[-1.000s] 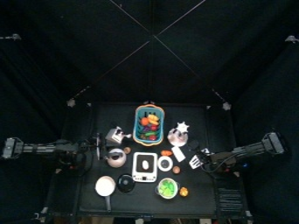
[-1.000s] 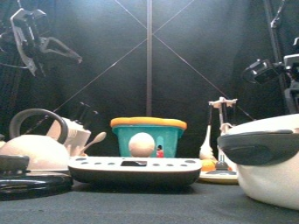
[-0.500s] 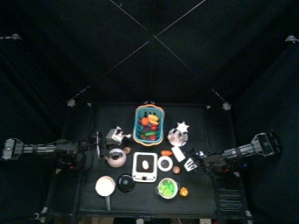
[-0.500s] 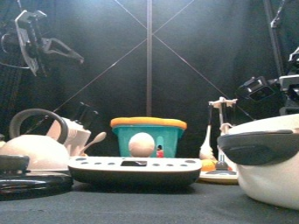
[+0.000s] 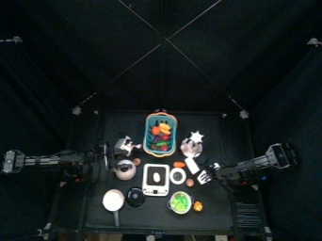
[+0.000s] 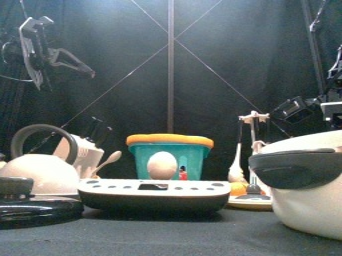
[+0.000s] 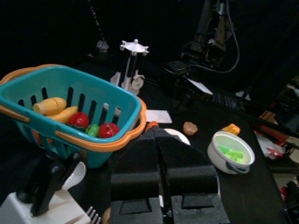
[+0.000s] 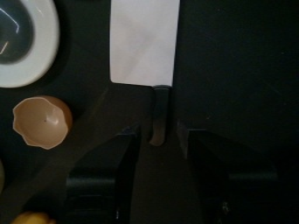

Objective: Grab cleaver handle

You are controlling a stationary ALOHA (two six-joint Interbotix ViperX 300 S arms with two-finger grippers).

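Right wrist view shows the cleaver lying flat on the black table: a pale, rectangular blade with a short dark handle running from the right end of its rear edge. The right gripper hangs directly over that handle with its jaws spread, one on each side, neither touching it. Just beside the blade sits a round white-rimmed object, and near the handle an empty brown eggshell half. From the top view, the cleaver is on the table's right side, at the tip of the right arm, close to the scale. The left arm rests at the table's left edge; its gripper is raised above the clutter, and its jaws are together. Left wrist view shows a teal basket with an orange rim holding fruit and vegetables, red, yellow and green. A small white bowl holds something bright green. Front view shows an egg-shaped object in front of the basket, a kettle to the left, and a large white pot at the right.
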